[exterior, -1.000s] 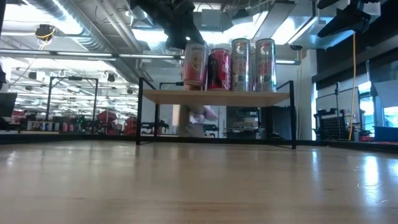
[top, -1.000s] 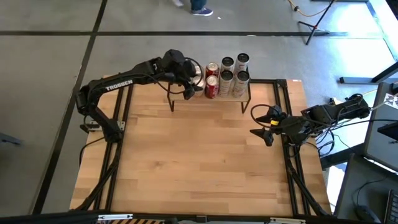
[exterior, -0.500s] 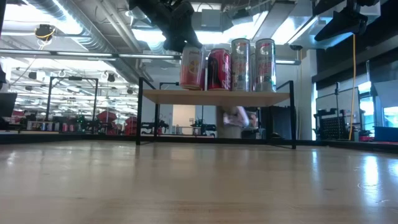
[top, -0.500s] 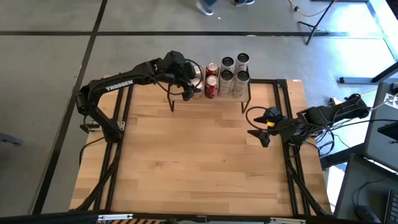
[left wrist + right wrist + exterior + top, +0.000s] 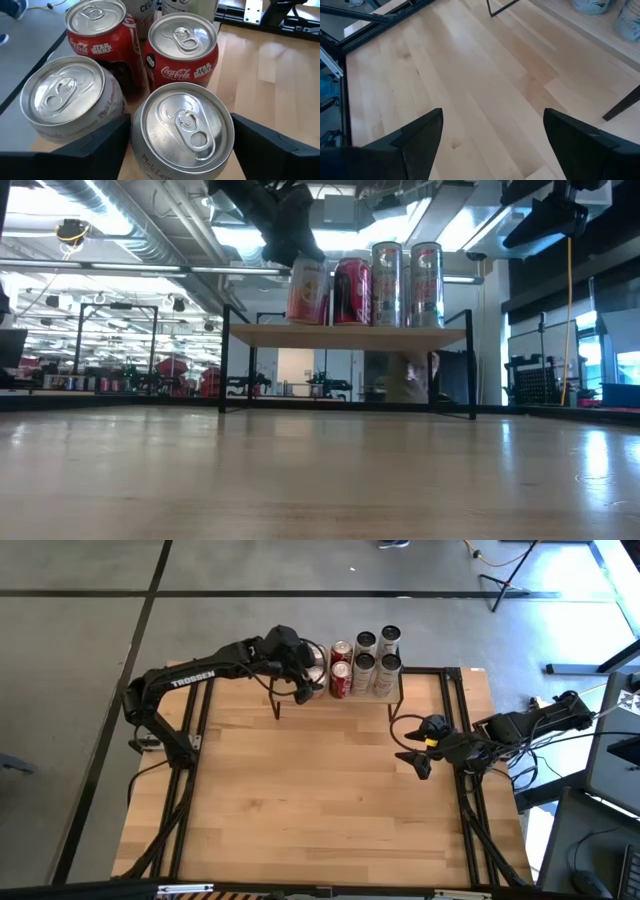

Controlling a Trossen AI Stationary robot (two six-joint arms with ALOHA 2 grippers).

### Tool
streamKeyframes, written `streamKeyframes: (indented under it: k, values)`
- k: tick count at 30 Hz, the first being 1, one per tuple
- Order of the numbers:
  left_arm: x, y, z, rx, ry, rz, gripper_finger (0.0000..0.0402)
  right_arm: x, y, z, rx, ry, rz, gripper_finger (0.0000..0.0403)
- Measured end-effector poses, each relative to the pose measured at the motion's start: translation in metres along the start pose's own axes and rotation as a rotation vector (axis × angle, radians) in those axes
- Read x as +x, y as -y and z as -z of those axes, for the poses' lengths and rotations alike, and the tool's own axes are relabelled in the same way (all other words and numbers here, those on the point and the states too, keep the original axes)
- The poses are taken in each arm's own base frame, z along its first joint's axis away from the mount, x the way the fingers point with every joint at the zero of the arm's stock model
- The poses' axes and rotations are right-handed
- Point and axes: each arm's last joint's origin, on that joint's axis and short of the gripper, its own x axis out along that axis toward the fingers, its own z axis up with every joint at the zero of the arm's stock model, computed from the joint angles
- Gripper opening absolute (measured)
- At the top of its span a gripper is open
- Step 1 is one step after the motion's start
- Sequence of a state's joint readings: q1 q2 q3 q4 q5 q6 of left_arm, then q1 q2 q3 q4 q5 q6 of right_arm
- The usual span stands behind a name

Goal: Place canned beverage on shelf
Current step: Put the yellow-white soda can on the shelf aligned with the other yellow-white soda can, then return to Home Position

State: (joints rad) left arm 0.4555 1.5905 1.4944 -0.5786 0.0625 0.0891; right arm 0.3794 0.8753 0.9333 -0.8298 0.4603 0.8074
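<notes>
My left gripper (image 5: pixel 303 675) is open around a pink lemonade can (image 5: pixel 182 127) at the left part of the shelf (image 5: pixel 345 335), which stands at the table's far edge. On the shelf beside it stand a second pink lemonade can (image 5: pixel 65 97), two red Coca-Cola cans (image 5: pixel 182 42) and several tall pale cans (image 5: pixel 405 280). My right gripper (image 5: pixel 408 747) is open and empty, above the table near its right side, in front of the shelf's right leg. My left gripper is around the can's side wall (image 5: pixel 145 160) just below the rim, one finger (image 5: pixel 100 145) on each side. The fingers come from above, slanting down toward the right. The can leans slightly, its bottom (image 5: pixel 305 321) at the shelf board; I cannot tell whether it rests there.
The shelf's thin black legs (image 5: pixel 276 710) stand on the tabletop. Black rails (image 5: pixel 470 810) run along the table's left and right sides. Bare wood (image 5: pixel 320 790) lies in front of the shelf. The room's floor and stands lie beyond the far edge.
My right gripper has gone a little toward the table's left edge, still open. My left gripper has stayed at the shelf; the can in it has shifted slightly left and tipped a little. A person has walked past behind the shelf.
</notes>
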Motion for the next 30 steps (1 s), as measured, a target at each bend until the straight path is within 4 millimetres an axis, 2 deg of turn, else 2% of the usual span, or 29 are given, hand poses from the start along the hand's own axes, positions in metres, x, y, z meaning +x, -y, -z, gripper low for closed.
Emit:
streamKeyframes:
  k: [5,9,16,23,30]
  values:
    - [0.001,0.002,-0.001,0.030,0.008,0.000,0.0350,0.000,-0.001,-0.001,0.006,0.002,-0.014,0.0331]
    - [-0.001,0.002,-0.003,0.032,0.017,-0.004,0.0370,0.000,-0.002,-0.001,0.010,0.008,-0.020,0.0331]
    - [-0.017,0.000,-0.022,0.034,0.070,-0.047,0.0372,0.000,-0.002,-0.001,0.014,0.007,-0.020,0.0331]
    - [-0.047,0.002,-0.053,0.011,0.200,-0.053,0.0372,0.000,-0.002,-0.001,0.015,0.007,-0.020,0.0331]
    - [-0.067,0.024,-0.071,0.018,0.276,0.032,0.0373,0.000,-0.004,-0.003,0.032,0.022,-0.048,0.0331]
